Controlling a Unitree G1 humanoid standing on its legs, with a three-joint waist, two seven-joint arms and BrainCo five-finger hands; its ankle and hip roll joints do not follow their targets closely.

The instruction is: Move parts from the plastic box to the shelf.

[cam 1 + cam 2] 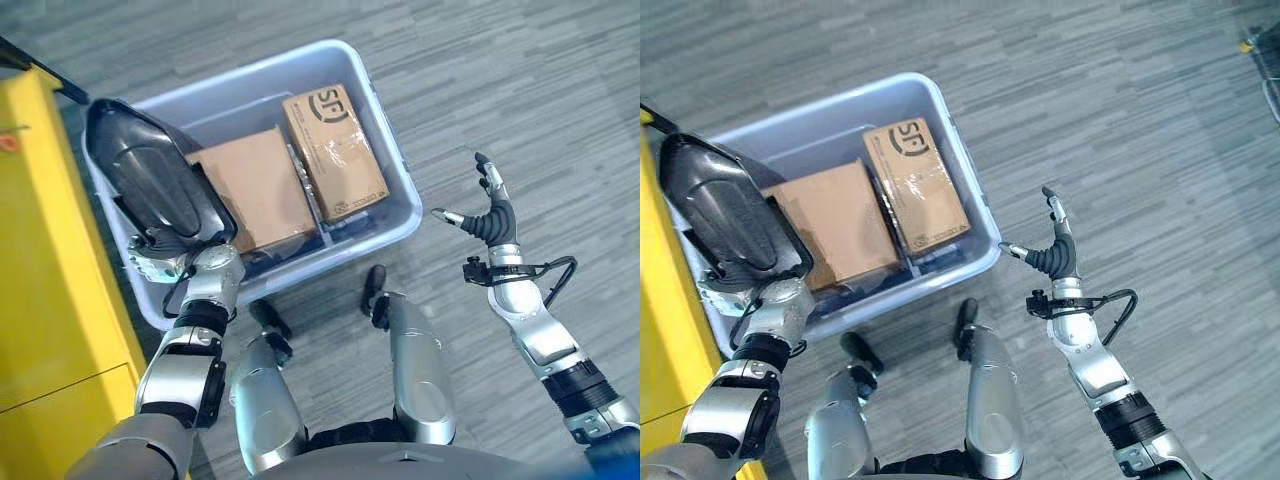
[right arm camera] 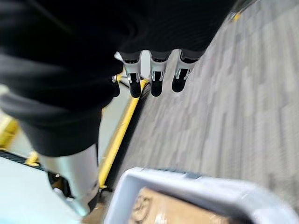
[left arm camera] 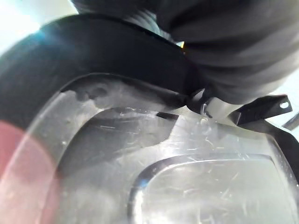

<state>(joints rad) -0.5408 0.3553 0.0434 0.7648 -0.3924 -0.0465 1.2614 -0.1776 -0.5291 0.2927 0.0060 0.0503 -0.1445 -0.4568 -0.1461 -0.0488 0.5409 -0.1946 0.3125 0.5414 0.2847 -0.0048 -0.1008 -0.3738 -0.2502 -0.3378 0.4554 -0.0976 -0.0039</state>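
Hidden: your left hand [image 1: 160, 262] sits under the black moulded part [image 1: 150, 175]; its fingers are covered by the part, so you cannot tell how they are set.
Cut off: the yellow shelf [image 1: 45, 300] runs out of the head views beside your left arm; you see one face and edge of it.
Hard to read: in the left wrist view the part [image 3: 93, 60] shows as a dark curved rim over a scratched, glossy inner surface, too close to make out its whole outline.
Task's thing: the black part is long, tapered to a rounded point, glossy, with ribbed contours; it rises from your left hand over the near-shelf end of the plastic box [image 1: 395, 170].
Right hand [image 1: 492, 215]: fingers straight and spread, holding nothing, above the grey plank floor [image 1: 520, 90], apart from the box's right side.
Box contents: two brown cardboard cartons [image 1: 258, 188] lie flat side by side, one taped [image 1: 333, 152], with dark items beneath.
In the way: the raised part covers the box's far left corner.
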